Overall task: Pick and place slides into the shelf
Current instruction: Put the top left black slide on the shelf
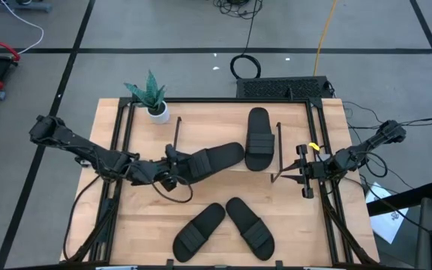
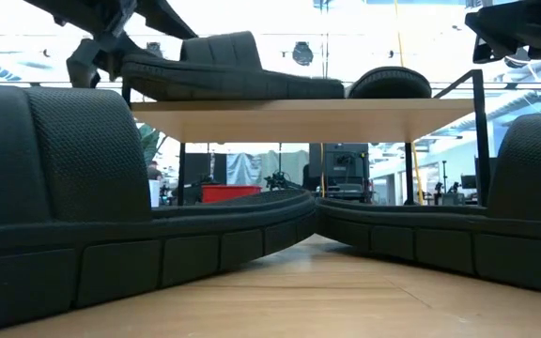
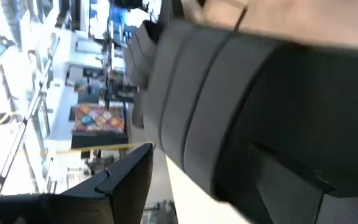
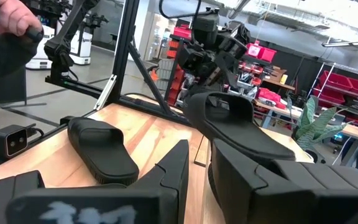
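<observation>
The shelf's light top board point(image 2: 299, 117) stands on a thin black wire frame point(image 1: 278, 150) at the table's middle. One black slide point(image 1: 257, 139) lies on the board's right part. A second slide point(image 1: 212, 159) lies slanted on the board's left part, with my left gripper point(image 1: 172, 169) part open at its strap end. It also shows in the low view point(image 2: 233, 70) and the right wrist view point(image 4: 241, 124). Two more slides point(image 1: 199, 231) point(image 1: 250, 225) lie on the table near its front edge. My right gripper point(image 1: 305, 171) is nearly closed and empty just right of the shelf. My left gripper is open at the slanted slide's end beside the wide ribbed strap point(image 1: 186, 165), coming about level from the table's left and along the slide. One finger point(image 3: 123, 180) shows beside the slide; the gripper hides the rest. The slide's sole point(image 2: 252, 89) rests on the top board.
A potted plant point(image 1: 154, 99) stands at the table's far left, by the shelf's corner. A person's sleeve point(image 4: 5, 37) shows beyond the table in the right wrist view. Black frame rails point(image 1: 118, 150) run along both table sides. The two front slides fill the low view's foreground.
</observation>
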You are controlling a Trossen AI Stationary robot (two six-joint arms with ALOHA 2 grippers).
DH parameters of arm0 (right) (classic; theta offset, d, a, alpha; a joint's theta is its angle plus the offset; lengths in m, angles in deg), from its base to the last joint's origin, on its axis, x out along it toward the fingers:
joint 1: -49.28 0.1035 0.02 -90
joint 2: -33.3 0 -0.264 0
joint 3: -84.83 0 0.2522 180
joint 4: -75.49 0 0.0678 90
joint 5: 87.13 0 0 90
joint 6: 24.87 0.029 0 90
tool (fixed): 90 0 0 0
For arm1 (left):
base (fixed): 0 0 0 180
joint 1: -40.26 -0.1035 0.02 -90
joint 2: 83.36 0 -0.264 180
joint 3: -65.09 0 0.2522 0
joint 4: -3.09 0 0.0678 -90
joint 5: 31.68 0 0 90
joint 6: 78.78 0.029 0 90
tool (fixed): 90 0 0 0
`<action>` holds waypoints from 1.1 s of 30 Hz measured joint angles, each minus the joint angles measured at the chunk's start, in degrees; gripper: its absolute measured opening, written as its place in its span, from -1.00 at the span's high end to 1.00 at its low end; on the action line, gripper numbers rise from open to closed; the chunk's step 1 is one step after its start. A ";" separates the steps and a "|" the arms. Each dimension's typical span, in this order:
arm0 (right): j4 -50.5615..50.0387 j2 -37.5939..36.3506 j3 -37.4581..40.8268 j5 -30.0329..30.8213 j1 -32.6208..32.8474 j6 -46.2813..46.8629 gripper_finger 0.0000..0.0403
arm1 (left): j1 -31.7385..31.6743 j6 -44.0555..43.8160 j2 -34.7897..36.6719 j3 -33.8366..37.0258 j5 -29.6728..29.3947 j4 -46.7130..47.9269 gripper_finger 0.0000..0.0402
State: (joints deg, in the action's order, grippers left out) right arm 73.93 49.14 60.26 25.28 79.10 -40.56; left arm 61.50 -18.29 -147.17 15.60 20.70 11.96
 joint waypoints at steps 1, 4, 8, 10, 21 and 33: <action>0.00 0.00 0.00 0.00 0.00 0.00 0.68 | 0.33 0.43 0.09 0.00 0.16 -0.43 -0.36; 0.00 0.00 0.00 0.00 0.00 0.00 0.68 | 1.03 2.43 0.04 0.04 0.28 -2.08 -0.36; -0.02 0.06 0.00 0.00 0.00 0.00 0.68 | 1.40 4.08 0.04 0.04 0.34 -4.17 -0.36; -0.02 0.21 0.00 0.00 0.00 0.00 0.68 | 1.12 4.02 0.04 0.04 0.32 -4.35 -0.36; 0.00 1.41 0.00 0.00 0.01 0.00 0.68 | -2.49 4.87 0.06 0.04 3.33 -3.87 -0.36; 0.02 1.51 0.00 0.00 0.00 -0.02 0.68 | -6.08 4.30 0.09 0.04 8.62 -4.30 -0.36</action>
State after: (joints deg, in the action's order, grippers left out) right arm 73.96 50.64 60.26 25.28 79.10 -40.58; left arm 55.42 -13.99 -147.08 15.65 29.33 7.66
